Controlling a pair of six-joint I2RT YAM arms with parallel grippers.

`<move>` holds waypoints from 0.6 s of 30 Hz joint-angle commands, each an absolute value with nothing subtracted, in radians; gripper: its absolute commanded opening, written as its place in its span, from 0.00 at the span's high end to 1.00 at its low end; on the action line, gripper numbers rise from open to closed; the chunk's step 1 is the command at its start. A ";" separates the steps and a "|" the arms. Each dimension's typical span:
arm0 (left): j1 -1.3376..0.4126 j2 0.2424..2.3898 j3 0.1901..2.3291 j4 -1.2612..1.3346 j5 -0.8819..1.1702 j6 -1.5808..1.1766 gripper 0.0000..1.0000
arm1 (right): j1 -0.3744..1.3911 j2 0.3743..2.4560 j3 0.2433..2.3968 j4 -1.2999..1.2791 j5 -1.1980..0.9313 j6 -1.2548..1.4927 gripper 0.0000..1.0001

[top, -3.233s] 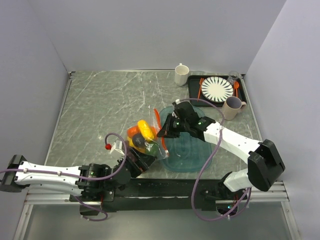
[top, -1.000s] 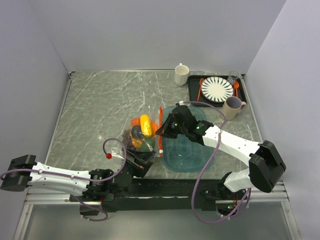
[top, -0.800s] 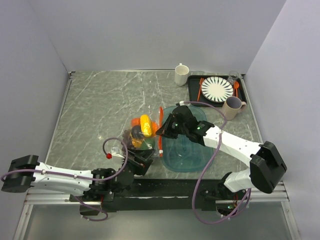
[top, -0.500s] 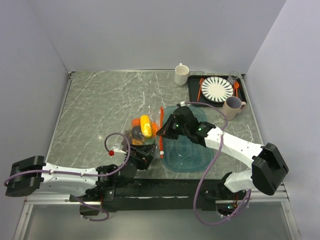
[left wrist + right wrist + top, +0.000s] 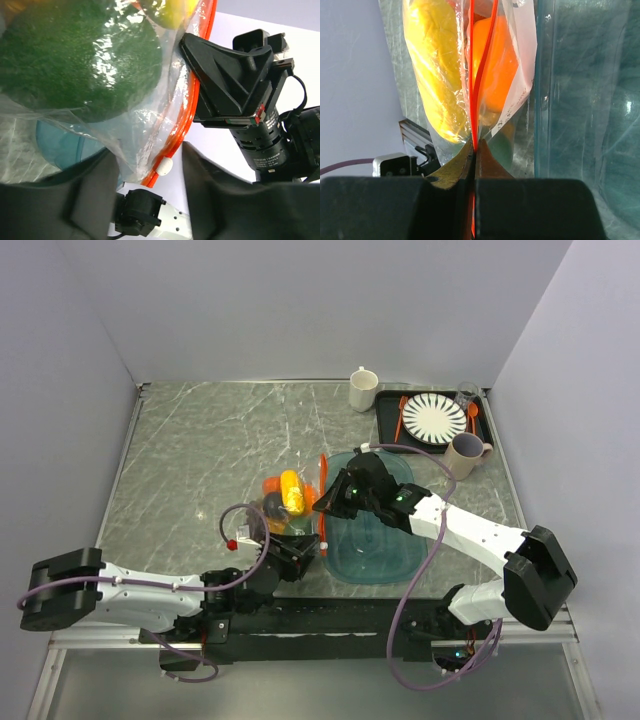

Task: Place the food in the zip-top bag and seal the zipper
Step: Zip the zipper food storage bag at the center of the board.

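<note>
The zip-top bag (image 5: 283,505) lies at the table's middle, holding the food: a yellow piece (image 5: 435,75), an orange round (image 5: 496,70) and a green fruit (image 5: 80,60). Its orange-red zipper (image 5: 322,502) runs along the edge facing the teal tray. My right gripper (image 5: 474,146) is shut on the zipper's middle, also visible from above (image 5: 327,502). My left gripper (image 5: 148,154) is at the near end of the bag (image 5: 300,548). Its jaws stand apart on either side of the zipper's end and a small white slider (image 5: 164,167), not touching them.
A translucent teal tray (image 5: 378,545) lies right beside the bag. At the back right a black tray (image 5: 384,412) carries a striped plate (image 5: 433,418) and orange cutlery. A white mug (image 5: 363,388) and a beige mug (image 5: 463,455) stand near it.
My left gripper has moved up to the near end of the zipper and its jaws have narrowed around it. The right gripper keeps its hold, barely moving.
</note>
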State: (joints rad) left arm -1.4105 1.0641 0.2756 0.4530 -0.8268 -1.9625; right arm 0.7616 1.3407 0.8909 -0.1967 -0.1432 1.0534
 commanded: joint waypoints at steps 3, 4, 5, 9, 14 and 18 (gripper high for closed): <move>-1.402 1.086 0.290 0.545 -0.827 -1.993 0.62 | 0.767 1.301 0.903 -0.216 -0.135 1.029 1.00; -1.401 1.085 0.287 0.552 -0.825 -1.990 0.64 | 0.769 1.301 0.900 -0.213 -0.143 1.028 1.00; -1.397 1.081 0.285 0.551 -0.824 -1.988 0.66 | 0.767 1.299 0.899 -0.212 -0.144 1.029 1.00; -1.387 1.063 0.284 0.532 -0.822 -1.982 0.71 | 0.769 1.307 0.891 -0.201 -0.158 1.029 1.00; -1.385 1.058 0.287 0.512 -0.819 -1.988 0.82 | 0.767 1.312 0.887 -0.204 -0.163 1.026 1.00; -1.385 1.068 0.285 0.517 -0.807 -1.988 0.90 | 0.767 1.301 0.882 -0.210 -0.152 1.023 1.00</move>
State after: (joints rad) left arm -1.3907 1.0760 0.2752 0.4644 -0.8158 -1.9797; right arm 0.7616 1.3407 0.8909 -0.2020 -0.1509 1.0420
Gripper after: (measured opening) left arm 0.153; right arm 0.017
